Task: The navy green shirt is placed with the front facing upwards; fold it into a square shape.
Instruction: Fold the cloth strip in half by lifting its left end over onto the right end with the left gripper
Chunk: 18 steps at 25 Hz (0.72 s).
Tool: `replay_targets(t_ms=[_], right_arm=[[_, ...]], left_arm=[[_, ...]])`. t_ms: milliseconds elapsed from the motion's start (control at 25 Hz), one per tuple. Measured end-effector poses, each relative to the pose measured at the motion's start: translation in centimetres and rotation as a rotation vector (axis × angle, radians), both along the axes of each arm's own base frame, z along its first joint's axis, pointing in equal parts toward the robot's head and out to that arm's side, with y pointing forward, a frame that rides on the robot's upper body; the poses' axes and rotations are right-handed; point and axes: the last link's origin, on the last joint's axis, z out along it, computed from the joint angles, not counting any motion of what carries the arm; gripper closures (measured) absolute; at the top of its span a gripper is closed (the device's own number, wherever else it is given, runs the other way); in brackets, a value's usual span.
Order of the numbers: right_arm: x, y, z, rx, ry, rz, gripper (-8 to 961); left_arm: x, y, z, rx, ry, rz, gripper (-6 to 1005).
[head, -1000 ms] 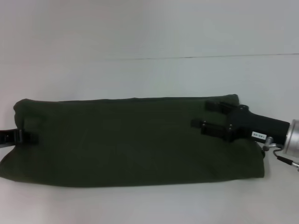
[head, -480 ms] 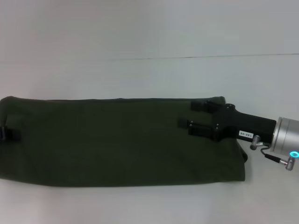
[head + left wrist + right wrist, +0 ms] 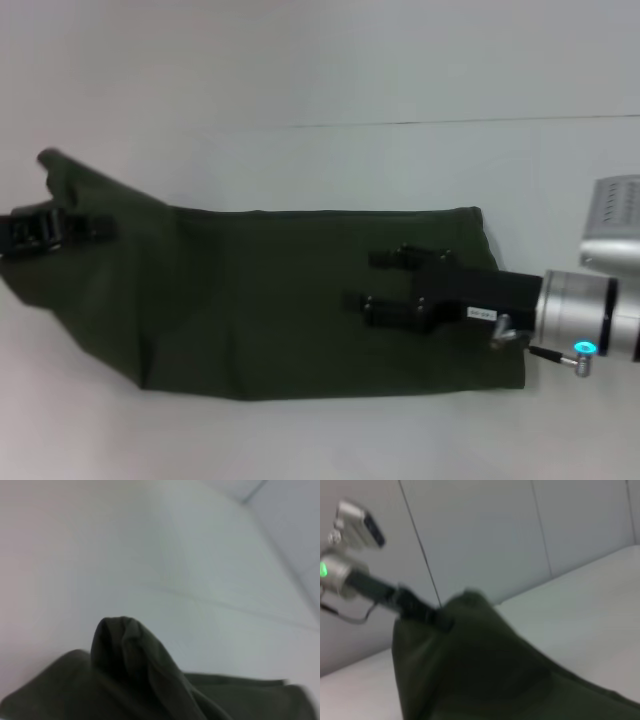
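Head view: the navy green shirt [image 3: 300, 300] lies folded into a long band across the white table [image 3: 320, 80], from 9 o'clock to 3 o'clock. No lettering shows on the cloth; matte, plain dark green, soft creases at the 9 o'clock end. The right gripper [image 3: 385, 282] enters from 3 o'clock, arm approx. horizontal, black body with silver wrist cuff and a lit cyan ring. A small white label sits on its body; text too small to read. Its 2 black fingers are spread apart, lying over the shirt's 3 o'clock half, gripping nothing. The left gripper [image 3: 85, 228] at 9 o'clock is clamped on the shirt's end, which is raised off the table into a peak.

Left wrist view: a bunched ridge of the shirt [image 3: 135, 655] stands up against the pale table [image 3: 200, 555]; own fingers not visible.

Right wrist view: the shirt [image 3: 485, 665] slopes up to a corner pinched by the left gripper [image 3: 437, 617], black fingers, silver wrist with green light behind.
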Motion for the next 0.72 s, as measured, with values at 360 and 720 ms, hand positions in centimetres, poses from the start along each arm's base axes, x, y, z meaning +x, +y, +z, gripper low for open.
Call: replay_targets(t_ms=[360, 720], right_arm=[[-1.0, 0.1, -3.2, 0.005, -0.083, 0.051, 133], [-0.8, 0.0, -4.3, 0.012, -0.118, 0.032, 133]], left_arm=[[4.2, 0.1, -0.7, -0.023, -0.198, -0.156, 879], [5.9, 0.5, -2.7, -0.064, -0.208, -0.193, 879]])
